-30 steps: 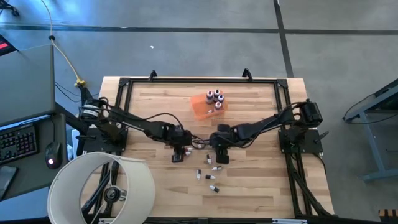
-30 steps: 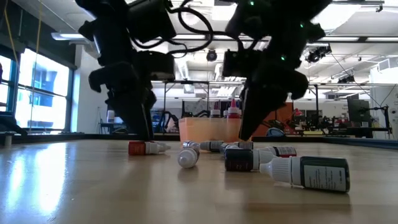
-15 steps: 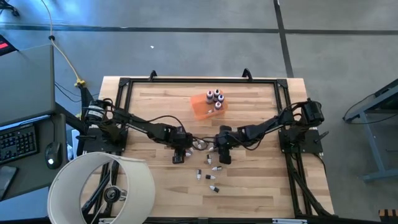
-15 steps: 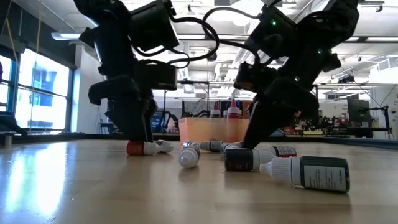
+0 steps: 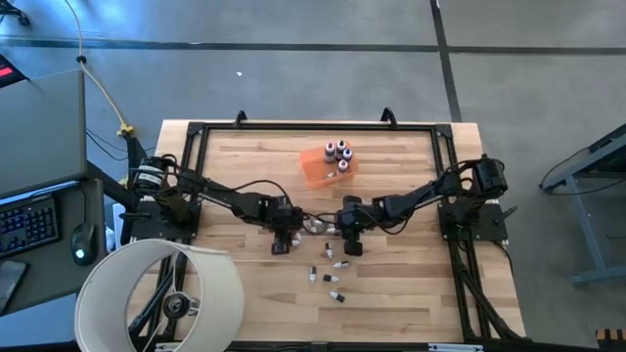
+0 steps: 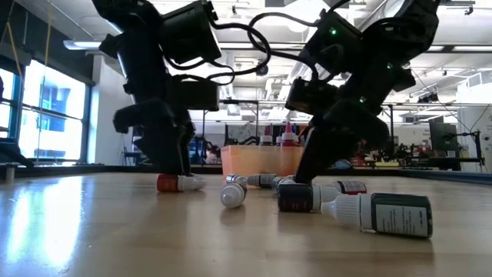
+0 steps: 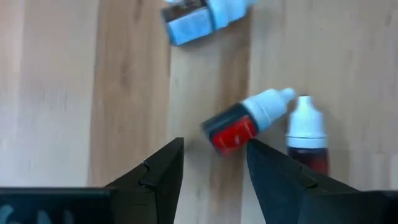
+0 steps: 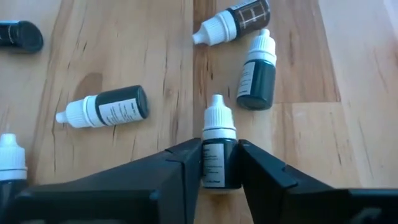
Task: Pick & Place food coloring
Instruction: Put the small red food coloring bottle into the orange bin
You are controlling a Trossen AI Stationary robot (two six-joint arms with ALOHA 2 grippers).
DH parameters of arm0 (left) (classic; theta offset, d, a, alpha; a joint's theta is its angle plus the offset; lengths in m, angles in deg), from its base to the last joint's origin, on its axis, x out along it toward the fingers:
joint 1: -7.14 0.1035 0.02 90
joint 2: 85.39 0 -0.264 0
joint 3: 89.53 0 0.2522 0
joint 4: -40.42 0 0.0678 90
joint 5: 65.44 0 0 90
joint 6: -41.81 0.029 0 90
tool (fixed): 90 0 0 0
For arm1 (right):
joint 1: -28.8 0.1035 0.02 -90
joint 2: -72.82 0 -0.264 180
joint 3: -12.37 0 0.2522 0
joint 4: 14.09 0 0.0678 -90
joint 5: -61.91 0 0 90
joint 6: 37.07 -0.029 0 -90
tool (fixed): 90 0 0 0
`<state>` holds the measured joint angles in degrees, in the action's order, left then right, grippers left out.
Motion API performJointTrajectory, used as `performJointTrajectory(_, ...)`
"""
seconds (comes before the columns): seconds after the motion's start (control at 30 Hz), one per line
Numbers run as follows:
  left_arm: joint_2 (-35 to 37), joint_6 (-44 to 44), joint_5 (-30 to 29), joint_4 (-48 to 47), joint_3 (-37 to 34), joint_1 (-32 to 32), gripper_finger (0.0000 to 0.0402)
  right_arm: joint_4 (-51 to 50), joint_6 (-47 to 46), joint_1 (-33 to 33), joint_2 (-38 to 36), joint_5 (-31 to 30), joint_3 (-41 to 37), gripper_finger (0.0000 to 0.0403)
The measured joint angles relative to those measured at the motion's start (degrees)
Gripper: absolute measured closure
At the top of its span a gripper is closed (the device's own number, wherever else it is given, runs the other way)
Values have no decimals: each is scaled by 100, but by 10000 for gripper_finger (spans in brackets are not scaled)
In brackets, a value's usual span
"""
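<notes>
Both arms meet low over the wooden table [image 5: 235, 166], bottles scattered beneath them.

I see my right gripper [image 8: 217, 165] clamped on a white-capped bottle [image 8: 217, 149], its base in view; my left gripper [image 7: 211, 165] stands part open beside a red bottle [image 7: 245, 121], partly cut off.
</notes>
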<state>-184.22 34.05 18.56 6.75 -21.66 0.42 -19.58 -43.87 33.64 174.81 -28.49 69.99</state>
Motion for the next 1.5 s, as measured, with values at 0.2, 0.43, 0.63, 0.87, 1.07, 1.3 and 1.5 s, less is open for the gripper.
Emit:
performJointTrajectory(0.2, 6, 3, -73, -496, 287, -4, 231, -66, -88, -32, -103, 1, 385, 345)
performJointTrajectory(0.43, 11, 1, -38, -513, 451, -4, 231, -198, 1574, -435, -173, -1737, 1589, 331)
performJointTrajectory(0.63, 13, -41, 23, -519, 454, -4, 231, -709, 1399, -1466, -106, -1793, 2070, 334)
performJointTrajectory(0.87, 17, 44, -120, -514, 457, -4, 232, -455, 1123, -2276, 417, -838, 2058, 328)
performJointTrajectory(1.07, 20, 44, -116, -512, 457, -4, 232, -426, 1399, -2238, 496, -872, 2061, 309)
performJointTrajectory(1.3, 22, 44, -359, -551, 459, -4, 232, -211, 1665, -2192, 484, -830, 2065, 270)
performJointTrajectory(1.5, 22, 420, -236, -563, 459, -4, 232, -306, 2150, -1918, -28, -1605, 2065, 247)
